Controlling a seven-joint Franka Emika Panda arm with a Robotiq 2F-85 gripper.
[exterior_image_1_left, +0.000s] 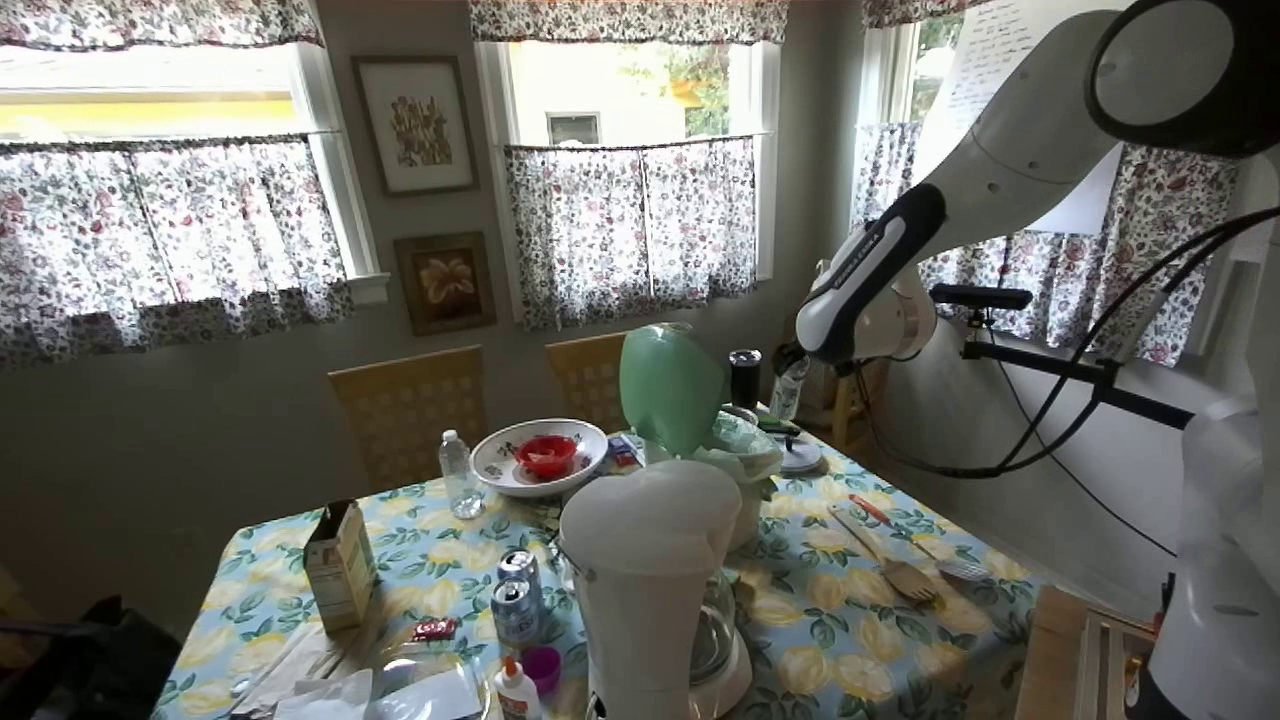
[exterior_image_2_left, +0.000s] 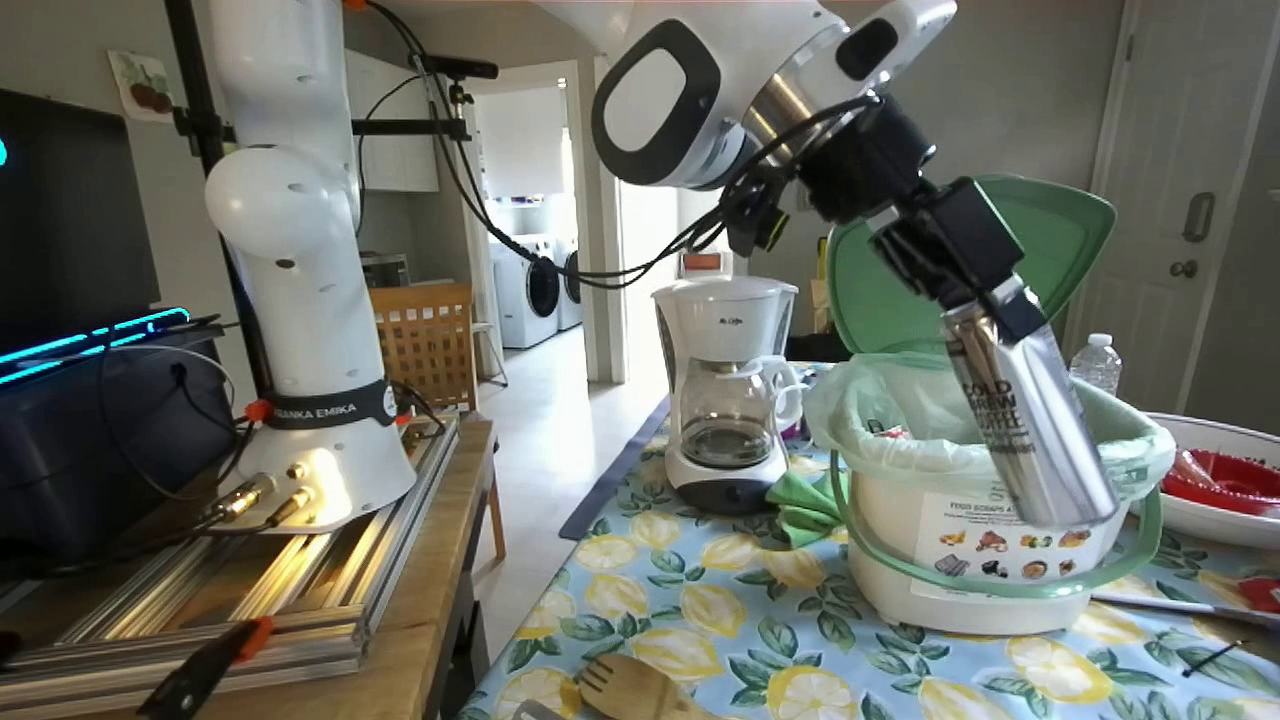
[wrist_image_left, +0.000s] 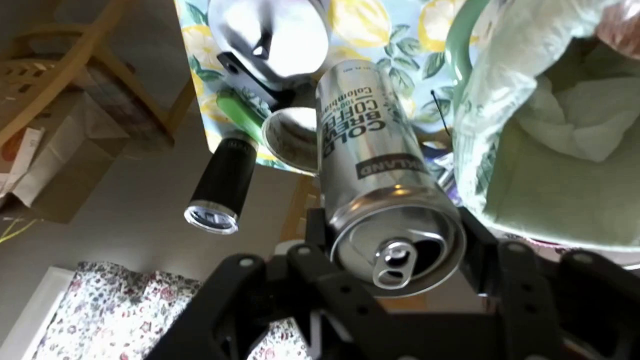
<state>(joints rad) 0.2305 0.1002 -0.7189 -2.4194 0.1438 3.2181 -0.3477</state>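
We are seeing daylight pouring brightly through the windows (exterior_image_1_left: 630, 90) and leaving the wall (exterior_image_1_left: 200, 440) beneath in shadow. In an exterior view, a warm glare is gleaming on the robot's base (exterior_image_2_left: 330, 475) and whiteness is flooding the doorway (exterior_image_2_left: 650, 250). In the wrist view, we are catching highlights on the can (wrist_image_left: 375, 145), a glowing curtain (wrist_image_left: 125, 310), and a dim, softly blurred box (wrist_image_left: 75, 170).

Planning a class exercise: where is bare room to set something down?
Bare tablecloth lies between the coffee maker and wooden fork, also between the carton and water bottle. Crowded: around the drink cans, purple cup and glue bottle. Beside the scrap bin, the gripper holding a coffee can takes up space.
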